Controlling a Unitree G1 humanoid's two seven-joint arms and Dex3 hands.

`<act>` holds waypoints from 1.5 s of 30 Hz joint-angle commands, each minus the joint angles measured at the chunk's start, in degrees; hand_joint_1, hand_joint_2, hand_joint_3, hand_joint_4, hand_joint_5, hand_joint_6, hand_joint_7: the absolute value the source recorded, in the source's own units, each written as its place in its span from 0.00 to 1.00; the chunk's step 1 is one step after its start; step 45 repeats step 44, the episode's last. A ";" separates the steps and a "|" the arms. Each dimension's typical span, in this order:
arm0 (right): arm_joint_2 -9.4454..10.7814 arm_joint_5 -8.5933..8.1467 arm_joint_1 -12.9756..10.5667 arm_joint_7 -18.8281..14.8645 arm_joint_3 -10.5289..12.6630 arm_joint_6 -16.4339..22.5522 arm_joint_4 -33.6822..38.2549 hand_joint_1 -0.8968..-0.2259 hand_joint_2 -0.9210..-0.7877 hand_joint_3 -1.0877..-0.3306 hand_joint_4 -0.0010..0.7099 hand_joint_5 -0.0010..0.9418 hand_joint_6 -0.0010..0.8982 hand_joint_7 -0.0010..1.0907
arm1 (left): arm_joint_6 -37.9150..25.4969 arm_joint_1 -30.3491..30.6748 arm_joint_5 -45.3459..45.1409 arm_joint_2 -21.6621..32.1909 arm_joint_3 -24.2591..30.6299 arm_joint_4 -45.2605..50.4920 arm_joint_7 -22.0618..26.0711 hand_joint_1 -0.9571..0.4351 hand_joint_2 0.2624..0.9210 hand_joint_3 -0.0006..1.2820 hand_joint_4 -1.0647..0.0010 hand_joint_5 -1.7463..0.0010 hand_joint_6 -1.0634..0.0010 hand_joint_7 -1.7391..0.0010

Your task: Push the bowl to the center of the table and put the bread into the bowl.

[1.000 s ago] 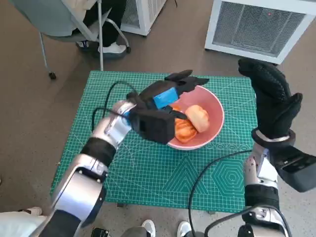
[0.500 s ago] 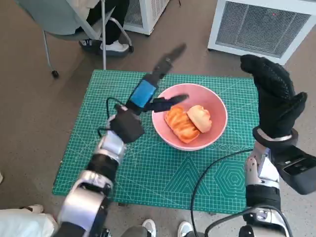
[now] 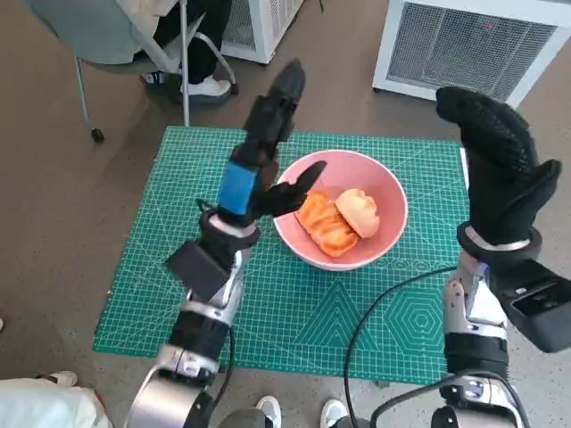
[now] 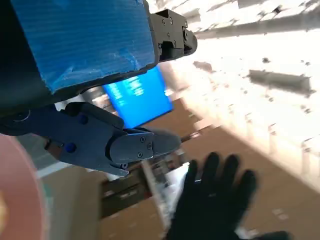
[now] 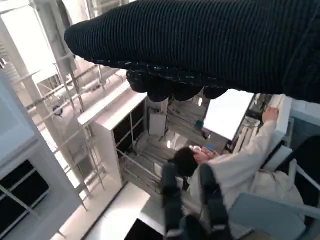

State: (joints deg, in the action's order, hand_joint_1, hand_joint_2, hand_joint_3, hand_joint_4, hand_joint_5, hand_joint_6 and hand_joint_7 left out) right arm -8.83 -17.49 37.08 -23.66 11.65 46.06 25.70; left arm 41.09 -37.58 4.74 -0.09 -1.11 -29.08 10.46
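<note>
The left hand [image 3: 259, 165] stood raised above the table, fingers stretched up and away from the robot and the thumb splayed toward the bowl, with nothing in its grasp; in the left wrist view its black fingers [image 4: 125, 142] hung apart against the room beyond. The right hand [image 3: 498, 174] was held upright over the right side of the table, its gloved fingers extended together and empty. Just beside the left hand's thumb sat the pink bowl [image 3: 385, 236], resting on the green cutting mat [image 3: 294, 321] near the middle of the table. Inside it lay two pieces of bread [image 3: 326, 223], an orange-brown ridged one toward the left hand and a paler one [image 3: 359, 212] touching it on the side toward the right hand. A black cable [image 3: 375, 308] curved over the mat near the right forearm. Beyond the table stood a chair [image 3: 107, 45] with a seated person's feet [image 3: 201, 85] under it, and a white louvred unit [image 3: 473, 40] on the floor. Compared with a second earlier, the left hand had lifted from low over the bowl's rim to this upright pose, its forearm swinging up, while the bowl, the bread and the right hand had kept their places.
</note>
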 commanded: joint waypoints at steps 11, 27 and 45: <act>-0.34 0.51 0.81 0.48 -1.84 -2.75 -2.34 0.47 0.00 0.44 0.48 0.00 0.40 0.06 | -3.84 2.64 5.01 1.34 0.60 8.15 4.67 0.31 1.00 0.41 0.88 1.00 1.00 0.74; -0.56 0.04 0.58 -0.07 -1.97 -2.21 -2.17 0.48 0.00 0.44 0.47 0.00 0.41 0.06 | -7.68 4.85 7.61 1.14 1.02 13.44 6.89 0.32 1.00 0.42 0.87 1.00 1.00 0.72; -0.26 0.28 -0.38 0.19 -2.20 -2.70 -2.69 0.48 0.00 0.45 0.47 0.00 0.41 0.06 | -7.75 5.47 7.02 1.00 1.24 13.36 6.75 0.33 1.00 0.42 0.87 0.99 1.00 0.72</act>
